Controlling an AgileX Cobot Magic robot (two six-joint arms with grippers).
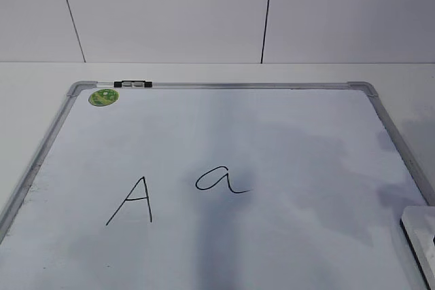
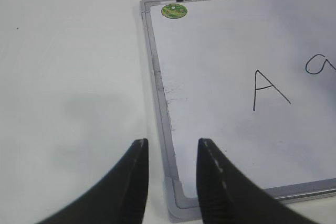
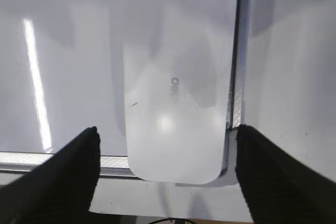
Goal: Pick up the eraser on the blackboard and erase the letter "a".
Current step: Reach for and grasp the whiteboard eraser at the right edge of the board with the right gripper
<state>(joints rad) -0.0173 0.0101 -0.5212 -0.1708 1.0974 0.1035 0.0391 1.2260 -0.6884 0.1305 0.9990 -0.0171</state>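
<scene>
My right gripper point(image 3: 167, 140) hangs with its black fingers point(image 3: 73, 177) spread wide to either side of the glossy white rounded-rectangular eraser point(image 3: 176, 82), which lies at the corner of the large white silver-framed dry-erase blackboard point(image 1: 285, 147), at four o'clock in the exterior view. My left gripper point(image 2: 172, 153) hovers with fingers apart over the board's near-left corner. The small cursive black letter "a" point(image 1: 221, 180) sits mid-board, at three o'clock from the angular capital "A" point(image 1: 132, 202); a round green sticker point(image 1: 103, 97) lies at ten o'clock.
</scene>
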